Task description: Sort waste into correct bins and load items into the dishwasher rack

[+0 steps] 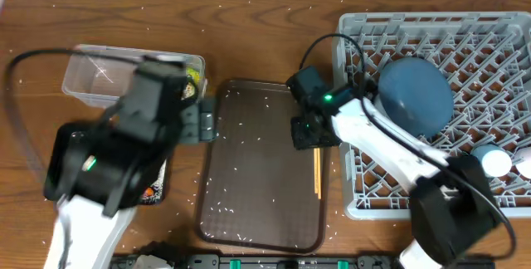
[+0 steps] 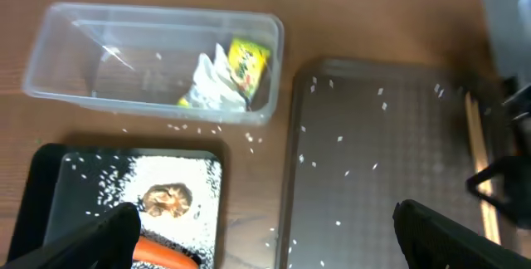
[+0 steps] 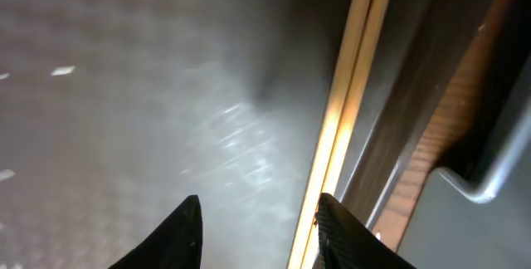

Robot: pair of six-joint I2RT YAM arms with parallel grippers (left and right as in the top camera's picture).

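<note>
The clear tub (image 2: 149, 61) holds the crumpled paper with its yellow-green wrapper (image 2: 228, 74). The black tray (image 2: 50, 186) holds the brown lump (image 2: 166, 200), the carrot (image 2: 166, 255) and rice grains. My left gripper (image 2: 274, 244) is open and empty above the gap between the black tray and the brown serving tray (image 2: 390, 153). My right gripper (image 3: 261, 236) is closing low over the serving tray, its right finger at the chopsticks (image 3: 353, 95). They lie along the tray's right edge (image 1: 317, 173). The blue plate (image 1: 415, 95) stands in the grey rack (image 1: 440, 28). Two small cups (image 1: 496, 163) sit in it.
Rice grains are scattered over the serving tray (image 1: 261, 165) and the wooden table (image 1: 249, 28). The left arm covers most of the black tray in the overhead view. The rack wall stands just right of the chopsticks. No white bowl shows.
</note>
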